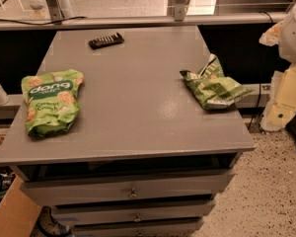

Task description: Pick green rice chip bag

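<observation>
Drawers [132,193] with small round knobs front the grey table [138,112], the topmost slightly open, and a cardboard box [12,214] stands on the floor at the lower left. On the table's left side, near the front edge, lies the rice chip bag [52,101], plump and bright green, flat on its back with its label up. White "dang" lettering reads clearly on a darker green band, with round tan chips pictured around it; the smaller wording beneath cannot be read with certainty. A crumpled striped bag [213,85] of darker green sits at the table's right edge, well apart from the first, and a dark bar [106,40] lies near the far edge, its markings too small to read. The spacing looks deliberate: nothing touches the rice chip bag, which should leave room for a grasp from above. The gripper [285,100] shows only as a pale shape at the right edge, beyond the table and across it from the rice chip bag; it is open. The pick appears not yet begun.
</observation>
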Motion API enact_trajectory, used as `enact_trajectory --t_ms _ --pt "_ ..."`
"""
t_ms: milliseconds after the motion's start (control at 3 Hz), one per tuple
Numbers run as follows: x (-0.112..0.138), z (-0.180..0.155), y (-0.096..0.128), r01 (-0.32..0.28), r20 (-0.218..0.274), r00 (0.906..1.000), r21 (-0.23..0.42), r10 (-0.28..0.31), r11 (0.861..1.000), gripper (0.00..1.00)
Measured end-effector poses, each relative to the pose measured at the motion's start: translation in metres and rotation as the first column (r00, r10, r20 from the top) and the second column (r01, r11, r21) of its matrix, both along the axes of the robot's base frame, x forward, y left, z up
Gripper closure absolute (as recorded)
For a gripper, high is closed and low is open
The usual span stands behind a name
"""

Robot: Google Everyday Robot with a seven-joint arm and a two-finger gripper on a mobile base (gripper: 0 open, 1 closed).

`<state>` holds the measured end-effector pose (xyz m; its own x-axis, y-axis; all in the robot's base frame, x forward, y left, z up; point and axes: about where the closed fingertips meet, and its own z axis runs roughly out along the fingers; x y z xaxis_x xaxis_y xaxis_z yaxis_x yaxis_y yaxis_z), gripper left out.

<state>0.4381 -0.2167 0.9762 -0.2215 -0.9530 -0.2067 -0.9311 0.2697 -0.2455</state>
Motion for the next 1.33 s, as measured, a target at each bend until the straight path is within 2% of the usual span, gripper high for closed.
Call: enact_trajectory --t_ms 667,1000,1333 --pt "0.0 0.004 0.006 -0.016 0.015 0.9998 0.011 0.016 1.0 0.0" --pt "-0.01 0.002 0.054 -0.173 0.012 0.9848 0.027 0.173 0.984 0.0" --pt "-0.026 -0.002 0.122 -0.414 0.03 0.9102 0.022 0.413 0.91 0.0"
